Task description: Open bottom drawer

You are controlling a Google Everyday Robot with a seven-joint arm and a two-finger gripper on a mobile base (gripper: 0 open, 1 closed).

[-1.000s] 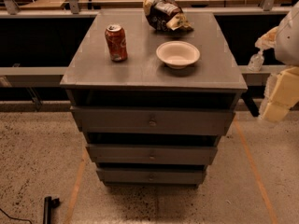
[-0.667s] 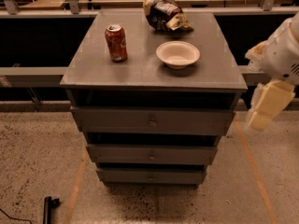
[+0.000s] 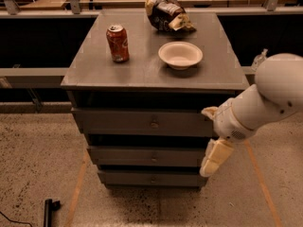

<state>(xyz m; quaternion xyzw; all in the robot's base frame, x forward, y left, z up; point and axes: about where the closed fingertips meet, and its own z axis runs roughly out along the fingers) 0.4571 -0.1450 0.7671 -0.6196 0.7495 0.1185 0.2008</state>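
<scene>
Comparing with the view a second ago, I see the white robot arm point(image 3: 265, 98) has swung in from the right edge and dropped lower, so that the cream-coloured gripper point(image 3: 214, 159), which hung beside the cabinet at top-drawer height, now hangs in front of the right end of the drawer stack; nothing else has shifted. The gripper is parted. It points downward, covering the right end of the mid-sized grey drawer front point(image 3: 147, 156), its tip just above the right end of the thin dull grey bottom drawer point(image 3: 142, 178). That drawer sits lowest in the grey wooden cabinet point(image 3: 142, 72), just above the floor, its long axis running left to right and its flat front facing the near side, towards my camera. Its small round centre knob point(image 3: 152, 178) is in plain sight, well to the left of the gripper and a little lower, with nothing in front of it. The drawer front looks pushed in, with a dark gap above it. The widest grey drawer front point(image 3: 137, 122) sits at the top of the stack. On the cabinet top stand a red soda can point(image 3: 117, 43) at the left, a shallow white bowl point(image 3: 180, 55) to its right, and a crumpled dark snack bag point(image 3: 165, 11) at the far edge. On the speckled floor point(image 3: 33, 164), an orange tape line point(image 3: 75, 193) runs under the cabinet's left side, and a small black object point(image 3: 49, 211) lies near left.
</scene>
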